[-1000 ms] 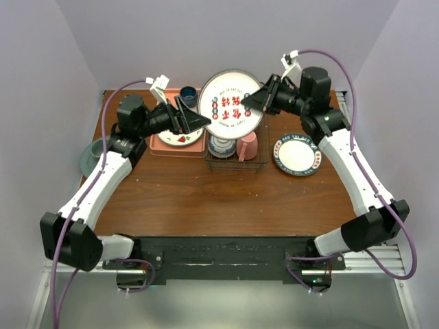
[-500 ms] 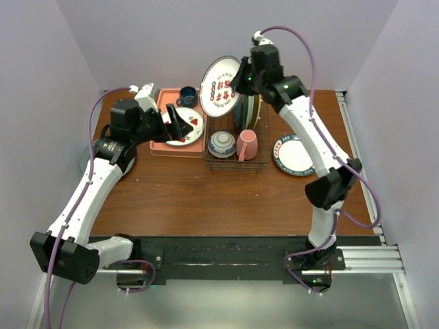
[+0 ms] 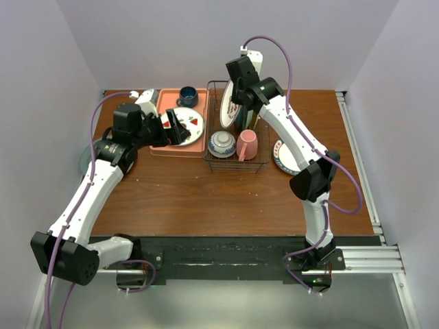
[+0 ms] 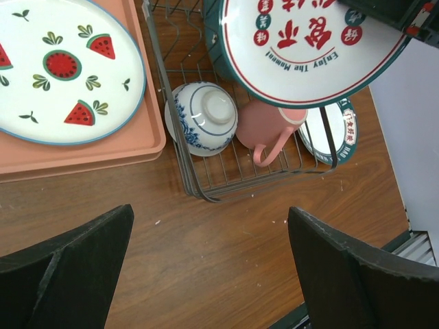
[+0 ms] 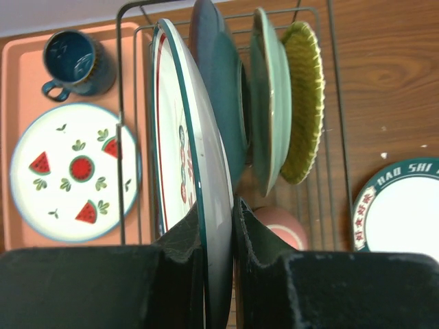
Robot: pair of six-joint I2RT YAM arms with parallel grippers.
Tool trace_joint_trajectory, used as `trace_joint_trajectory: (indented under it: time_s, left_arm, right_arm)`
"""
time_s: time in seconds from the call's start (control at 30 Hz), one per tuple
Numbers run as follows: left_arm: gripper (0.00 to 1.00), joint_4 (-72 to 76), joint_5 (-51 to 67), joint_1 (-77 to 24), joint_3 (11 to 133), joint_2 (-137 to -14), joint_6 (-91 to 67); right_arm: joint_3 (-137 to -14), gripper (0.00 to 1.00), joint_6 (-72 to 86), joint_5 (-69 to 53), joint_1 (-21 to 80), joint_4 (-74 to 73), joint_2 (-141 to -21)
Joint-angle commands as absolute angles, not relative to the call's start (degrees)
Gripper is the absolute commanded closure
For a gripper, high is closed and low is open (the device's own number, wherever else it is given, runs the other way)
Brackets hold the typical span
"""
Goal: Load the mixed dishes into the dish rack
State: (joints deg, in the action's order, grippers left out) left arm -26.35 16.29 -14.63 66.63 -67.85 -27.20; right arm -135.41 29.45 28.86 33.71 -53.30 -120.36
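Observation:
The dark wire dish rack [image 3: 236, 168] stands at mid-table. In it, a blue-and-white bowl [image 3: 222, 142] lies upside down beside a pink mug [image 3: 247, 144]. Two teal-grey plates [image 5: 223, 82] and a yellow woven-look plate [image 5: 305, 103] stand upright. My right gripper [image 5: 218, 233] is shut on the rim of a white plate with red marks [image 5: 199, 178]. It holds the plate on edge in the rack, left of the teal plates. My left gripper [image 4: 209, 274] is open and empty over bare table, in front of the rack's left corner.
A flat pink tray [image 3: 159, 147] left of the rack holds a watermelon-pattern plate [image 3: 184, 127] and a dark blue mug [image 3: 188, 96]. A white green-rimmed plate [image 3: 285, 156] lies right of the rack. A teal plate [image 3: 88, 159] overhangs the table's left edge.
My right arm swung the red-marked plate from face-on above the rack to edge-on and lowered it into the rack. My left gripper drew back left, away from the plate.

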Motion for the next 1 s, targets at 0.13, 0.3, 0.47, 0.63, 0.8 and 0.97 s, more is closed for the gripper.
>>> trace_joint_trajectory:
  time_s: [0.13, 0.3, 0.47, 0.63, 0.8, 0.97]
  left_arm:
    - [0.00, -25.58, 15.91, -14.33, 65.66, -68.03, -26.10]
    - [0.00, -25.58, 15.82, -14.33, 65.39, -68.38, -26.10]
    - [0.00, -24.97, 16.34, -14.33, 64.78, -68.99, -26.45]
    - [0.00, -22.68, 18.36, -14.33, 62.67, -70.66, -26.63]
    - [0.00, -18.99, 20.30, -14.33, 61.52, -74.17, -26.28]
    - [0.01, -17.76, 20.74, -14.33, 60.65, -76.20, -25.93]
  right_arm:
    - [-136.93, 1.00, 24.88, 42.62, 33.66, -52.38, -117.16]
    - [-137.11, 1.00, 22.86, 47.89, 33.58, -52.82, -117.60]
    - [-137.90, 1.00, 19.52, 51.32, 34.45, -50.63, -118.30]
    - [-141.94, 1.00, 12.93, 56.93, 37.43, -47.47, -122.68]
    - [-141.42, 1.00, 6.52, 62.13, 39.90, -41.77, -125.42]
    - [-139.23, 1.00, 0.27, 68.19, 42.54, -34.64, -127.61]
